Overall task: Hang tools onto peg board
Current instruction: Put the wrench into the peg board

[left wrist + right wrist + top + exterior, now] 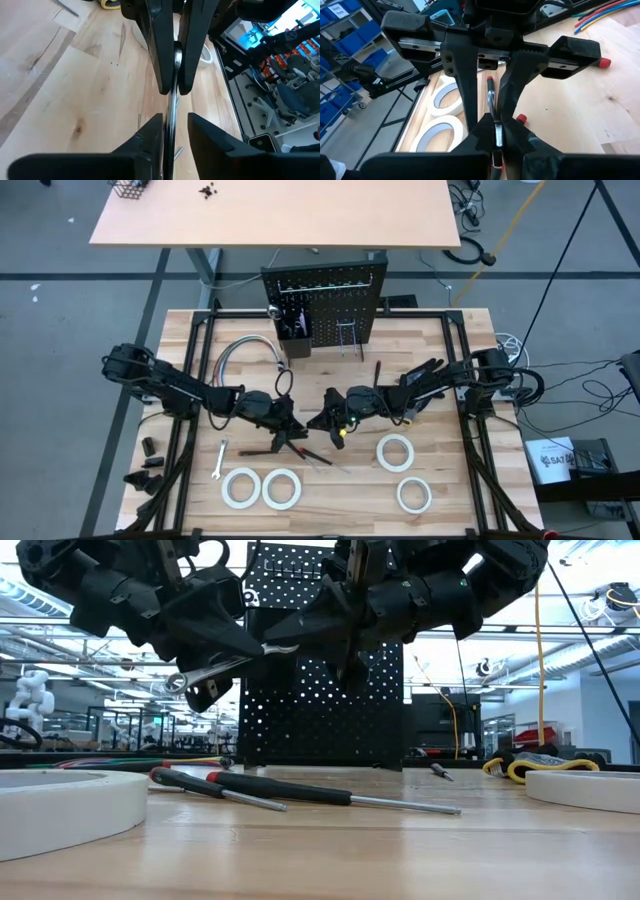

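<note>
High view: finds both arms reaching inward and meeting at mid-table, in front of the peg board point(325, 300), which stands upright at the far edge of the table point(440, 380). Records right gripper point(497, 125) pressed together on a silver wrench point(491, 97), carried in the air above the wood. Notes left gripper point(175, 117) spread, one finger either side of the same wrench shaft, with a sliver of daylight on at least one side; cannot confirm contact. Low view: places the wrench tilted, ring end lower and pointing away from the right gripper, well clear of the tabletop and short of the board. Logs on the table below: red-handled screwdriver point(215, 787) and black-handled screwdriver point(290, 790) lying crossed, a second wrench point(221, 460) near the left arm, four tape rolls point(282, 488) along the near edge.
</note>
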You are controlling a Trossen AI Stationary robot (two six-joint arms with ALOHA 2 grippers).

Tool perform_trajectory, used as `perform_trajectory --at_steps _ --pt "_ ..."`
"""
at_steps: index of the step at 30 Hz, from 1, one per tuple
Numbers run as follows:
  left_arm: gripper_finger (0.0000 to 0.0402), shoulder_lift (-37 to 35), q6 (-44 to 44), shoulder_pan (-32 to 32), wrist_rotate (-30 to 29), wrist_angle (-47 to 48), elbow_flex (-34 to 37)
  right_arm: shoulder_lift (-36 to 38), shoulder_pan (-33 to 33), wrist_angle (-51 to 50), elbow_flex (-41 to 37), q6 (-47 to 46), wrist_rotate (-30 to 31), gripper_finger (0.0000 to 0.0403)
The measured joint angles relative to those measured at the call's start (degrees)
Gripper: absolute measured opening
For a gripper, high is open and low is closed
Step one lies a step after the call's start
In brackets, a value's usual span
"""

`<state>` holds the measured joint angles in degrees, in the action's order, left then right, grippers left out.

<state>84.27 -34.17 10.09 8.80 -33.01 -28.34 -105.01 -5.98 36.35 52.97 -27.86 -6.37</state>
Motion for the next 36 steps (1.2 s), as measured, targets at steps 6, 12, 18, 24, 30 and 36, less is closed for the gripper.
perform_trajectory --at_steps 6,12,18,24,30,36 --pt "0.0059 0.0 0.0 0.0 0.0 0.0 0.0 0.0 0.0 -0.2 0.0 -0.2 -1.5 0.0009" --pt "0.0021 0.0 0.7 0.0 0.0 0.0 0.0 0.0 -0.1 -0.6 0.0 -0.5 -2.2 0.0009" --pt "0.001 0.0 1.6 0.0 0.0 0.0 0.0 0.0 -0.1 -0.6 0.0 -0.5 -2.8 0.0009" --pt "0.001 0.0 1.6 0.0 0.0 -0.3 0.0 0.0 -0.1 -0.4 0.0 -0.4 -2.3 0.0044" --pt "0.0009 0.0 1.6 0.0 0.0 -0.5 0.0 0.0 0.2 0.7 0.0 -0.4 -1.1 0.0093" --pt "0.0009 -0.5 4.2 -0.1 0.5 -0.2 0.0 1.2 1.3 0.0 0.0 -0.4 -1.4 0.0125"
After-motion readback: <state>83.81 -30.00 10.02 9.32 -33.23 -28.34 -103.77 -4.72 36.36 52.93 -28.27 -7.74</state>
